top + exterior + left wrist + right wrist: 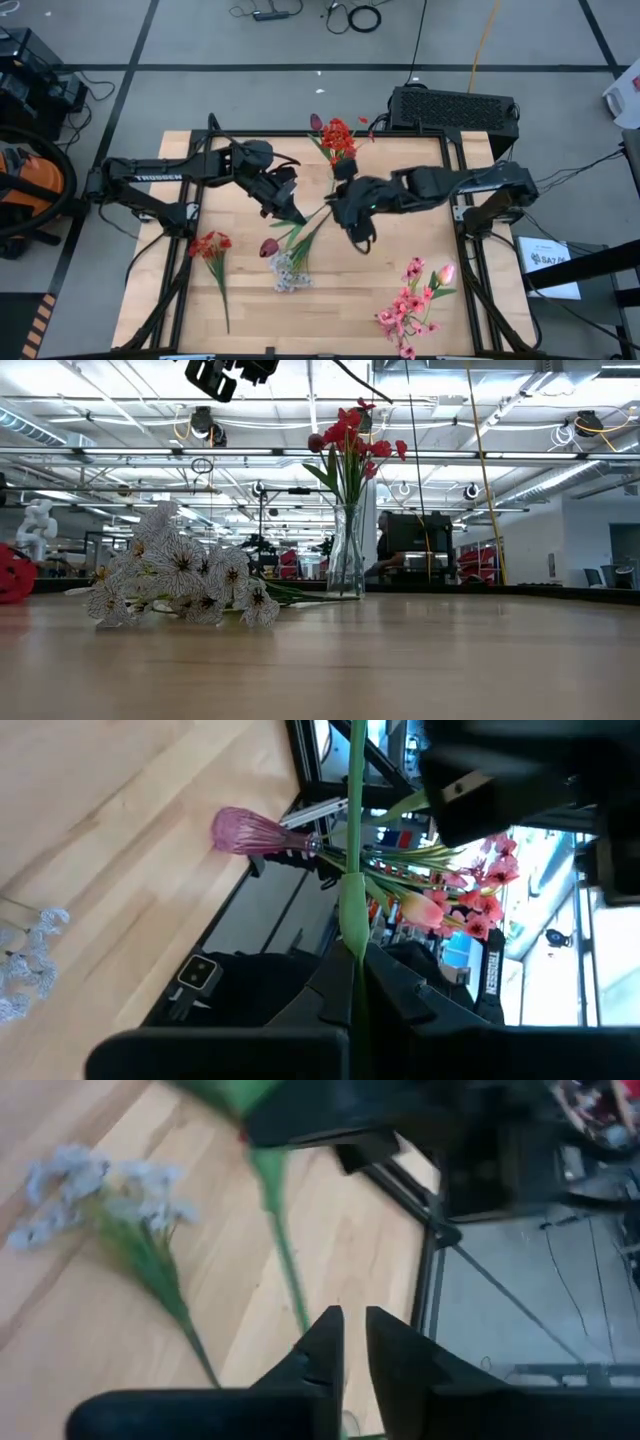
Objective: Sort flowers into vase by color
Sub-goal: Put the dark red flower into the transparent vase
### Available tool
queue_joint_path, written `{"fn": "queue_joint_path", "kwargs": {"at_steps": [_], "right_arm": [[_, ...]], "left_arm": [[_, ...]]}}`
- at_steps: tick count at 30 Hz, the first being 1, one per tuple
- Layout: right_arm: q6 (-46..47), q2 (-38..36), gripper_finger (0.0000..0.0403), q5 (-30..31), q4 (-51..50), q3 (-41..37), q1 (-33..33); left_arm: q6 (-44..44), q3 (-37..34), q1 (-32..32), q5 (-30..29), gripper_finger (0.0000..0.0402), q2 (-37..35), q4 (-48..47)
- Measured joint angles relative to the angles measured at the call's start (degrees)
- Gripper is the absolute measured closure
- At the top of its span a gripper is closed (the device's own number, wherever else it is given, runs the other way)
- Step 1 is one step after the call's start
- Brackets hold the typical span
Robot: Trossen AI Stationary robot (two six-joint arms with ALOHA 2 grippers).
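My left gripper (pixel 292 212) (pixel 355 970) is over the table's middle, shut on the green stem of a maroon tulip sprig; its bud (pixel 268 247) (pixel 245 830) sticks out toward the near edge. My right gripper (pixel 360 242) (pixel 353 1330) hovers just right of it, its fingers a narrow gap apart, with the stem's end (pixel 295 1295) running down beside one finger. A glass vase (pixel 345 550) at the far edge holds red clusters (pixel 338 135) and one maroon bud (pixel 316 122). A white-grey spray (pixel 288 272), a red sprig (pixel 210 245) and pink blossoms (pixel 410 300) lie flat on the table. My left gripper pinches the tulip sprig's stem (pixel 354 935) between its two fingers, where a leaf wraps it. The stem runs on straight ahead along the fingers toward the right arm, and the bud branches off sideways. My right gripper: I cannot tell whether a finger (pixel 318 1342) touches the stem's end.
The two grippers stand close together over the table's middle. The white spray (pixel 180 580) lies just near of them. A pink tulip bud (pixel 445 272) lies by the pink blossoms at the near right. A black box (pixel 455 105) stands behind the far edge. Bare wood shows at the far left.
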Motion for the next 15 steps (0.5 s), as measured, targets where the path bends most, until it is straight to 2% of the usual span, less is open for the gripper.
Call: {"fn": "queue_joint_path", "kwargs": {"at_steps": [8,12,15], "right_arm": [[-2.76,3.07,0.0303,0.42,0.17,0.42,0.87],[-3.78,3.42,0.0285,4.90,0.72,0.44,0.87],[-3.88,3.35,0.0280,5.07,1.52,0.44,0.82]], "left_arm": [[-0.02,0.06,-0.63,-0.59,0.0388,0.02,2.32],[-0.02,0.09,-0.74,-0.59,0.0388,0.02,3.02],[0.00,0.09,-0.74,-0.59,0.0388,0.02,3.10]]}}
